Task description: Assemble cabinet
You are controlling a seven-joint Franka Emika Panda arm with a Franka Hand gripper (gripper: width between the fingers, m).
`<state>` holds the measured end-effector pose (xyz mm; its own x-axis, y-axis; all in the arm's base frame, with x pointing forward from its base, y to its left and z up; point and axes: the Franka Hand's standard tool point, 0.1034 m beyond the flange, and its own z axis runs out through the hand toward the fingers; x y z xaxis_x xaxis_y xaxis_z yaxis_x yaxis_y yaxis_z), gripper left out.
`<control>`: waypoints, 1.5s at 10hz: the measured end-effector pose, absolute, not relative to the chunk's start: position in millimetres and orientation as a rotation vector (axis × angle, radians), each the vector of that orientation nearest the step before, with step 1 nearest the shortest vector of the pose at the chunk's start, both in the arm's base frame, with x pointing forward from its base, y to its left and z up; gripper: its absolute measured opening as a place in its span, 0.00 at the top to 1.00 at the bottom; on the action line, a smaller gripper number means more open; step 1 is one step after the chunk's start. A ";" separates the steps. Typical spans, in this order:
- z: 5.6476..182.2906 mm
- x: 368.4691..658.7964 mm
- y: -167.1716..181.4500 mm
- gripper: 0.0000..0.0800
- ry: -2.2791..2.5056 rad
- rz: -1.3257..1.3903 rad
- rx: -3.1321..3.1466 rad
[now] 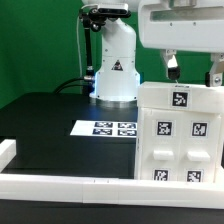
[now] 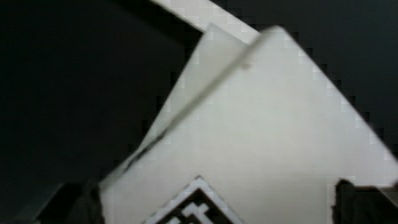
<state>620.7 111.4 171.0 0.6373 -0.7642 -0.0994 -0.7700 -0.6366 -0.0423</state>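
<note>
The cabinet (image 1: 180,130) is a large white boxy body with several black-and-white tags on its face, standing at the exterior view's right. My gripper (image 1: 192,72) hangs just above its top edge, with the two dark fingers spread wide apart. In the wrist view the cabinet (image 2: 267,120) fills the picture as a white slanted corner, and one of its tags lies between the fingers. My gripper (image 2: 217,205) is open there, with a dark fingertip at each side of the white body. I see no grip on it.
The marker board (image 1: 113,128) lies flat on the black table, left of the cabinet. A long low white rail (image 1: 60,185) runs along the table's front edge, with a short end piece (image 1: 8,150) at the left. The arm's white base (image 1: 115,65) stands at the back.
</note>
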 end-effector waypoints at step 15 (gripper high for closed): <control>172.2 621.0 121.8 0.19 -1.418 0.030 -2.816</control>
<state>621.0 121.8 172.2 0.5954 0.8031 -0.0223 0.8033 -0.5955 0.0020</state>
